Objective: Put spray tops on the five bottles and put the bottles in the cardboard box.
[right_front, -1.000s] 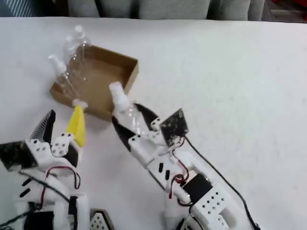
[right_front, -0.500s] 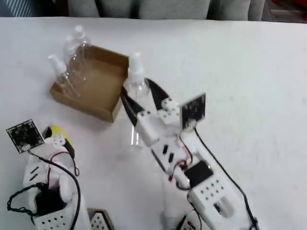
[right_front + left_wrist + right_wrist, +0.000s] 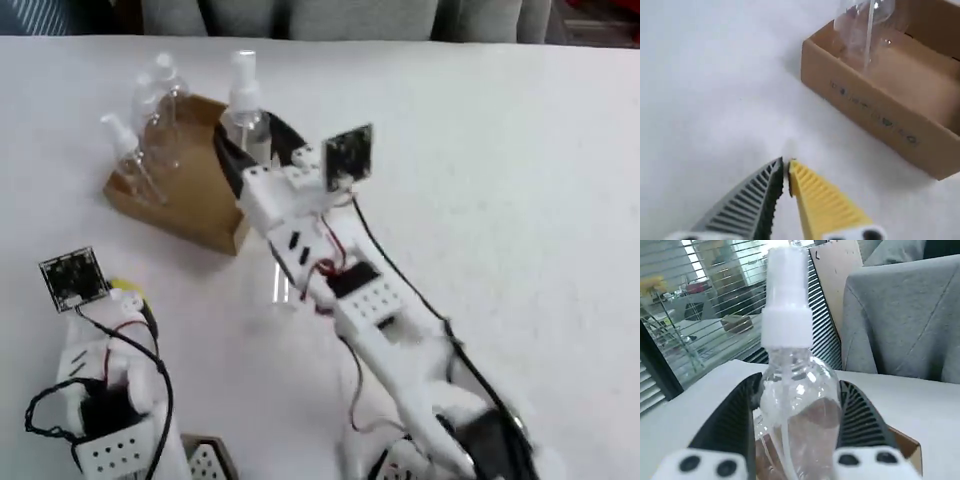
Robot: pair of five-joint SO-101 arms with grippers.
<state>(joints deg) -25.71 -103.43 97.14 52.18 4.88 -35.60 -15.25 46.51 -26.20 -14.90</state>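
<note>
Gripping the capped bottle (image 3: pixel 246 115), right pincer (image 3: pixel 252 145) is arriving above the box (image 3: pixel 180 215) for release; left pincer (image 3: pixel 786 165) is idling closed.

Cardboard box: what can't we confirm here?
High view: the right gripper and the held bottle cover part of the cardboard box; the boxed bottles are clear and overlap, so no firm count.
Left wrist view: the top edge cuts off a boxed bottle, so whether it is capped is unclear.
Right wrist view: the lower edge cuts off the held bottle's base, so its height over the box is unknown.
</note>
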